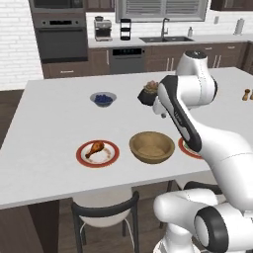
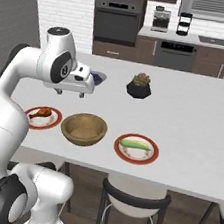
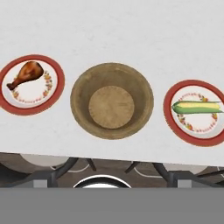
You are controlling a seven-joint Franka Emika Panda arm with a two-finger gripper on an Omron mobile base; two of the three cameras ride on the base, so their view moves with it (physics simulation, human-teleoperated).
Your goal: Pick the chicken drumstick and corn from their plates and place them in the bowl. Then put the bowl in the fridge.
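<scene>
The wooden bowl point(image 3: 112, 106) sits empty near the front edge of the white island counter point(image 1: 59, 113), between two red-rimmed plates; the chicken drumstick point(image 3: 25, 74) lies on the left plate point(image 3: 51, 94), bone end pointing toward the counter's edge; the corn point(image 3: 197, 106) lies across the right plate point(image 3: 175, 122); the gripper point(image 2: 70, 93) hangs above the counter behind the bowl, touching nothing, and whether its fingers are apart or together I cannot tell; further back stand a grey bowl of blueberries point(image 1: 103, 99) and a black plant pot point(image 2: 139, 86).
</scene>
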